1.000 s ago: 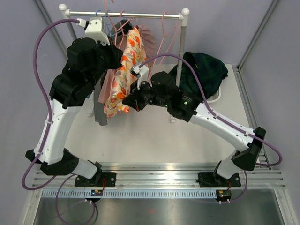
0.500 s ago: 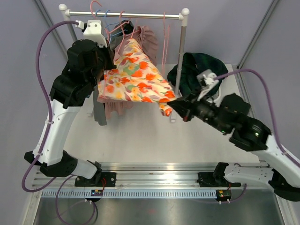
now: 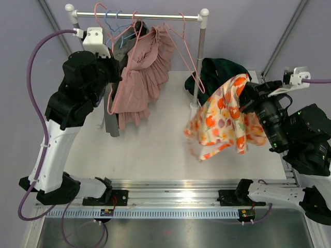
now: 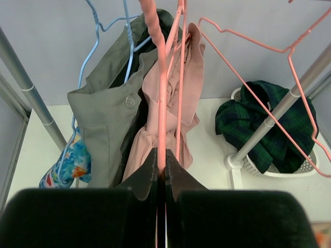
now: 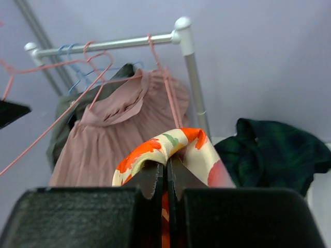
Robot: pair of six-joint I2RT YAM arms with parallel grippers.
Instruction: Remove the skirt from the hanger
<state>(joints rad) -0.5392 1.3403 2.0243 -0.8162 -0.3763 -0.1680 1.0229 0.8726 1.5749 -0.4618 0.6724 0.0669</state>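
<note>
The floral skirt (image 3: 222,120), cream with orange flowers, hangs free of any hanger at the right, over the table. My right gripper (image 3: 245,89) is shut on its top fold; the right wrist view shows the cloth (image 5: 165,145) draped over the closed gripper (image 5: 166,166). My left gripper (image 3: 114,75) is shut on a bare pink wire hanger (image 3: 109,101) by the rack's left end. In the left wrist view the hanger's wire (image 4: 161,98) runs up from between the closed gripper (image 4: 161,161).
The clothes rail (image 3: 139,15) holds a pink pleated dress (image 3: 140,77), a grey garment (image 3: 110,124), blue hangers (image 3: 111,23) and another pink hanger (image 3: 189,51). The rack's right post (image 3: 199,62) stands beside a white basket (image 4: 305,168) with a dark green plaid garment (image 3: 222,72).
My right gripper has pulled the floral skirt off the pink hanger and carried it right, away from the rack. The left gripper still holds the hanger, now bare.
</note>
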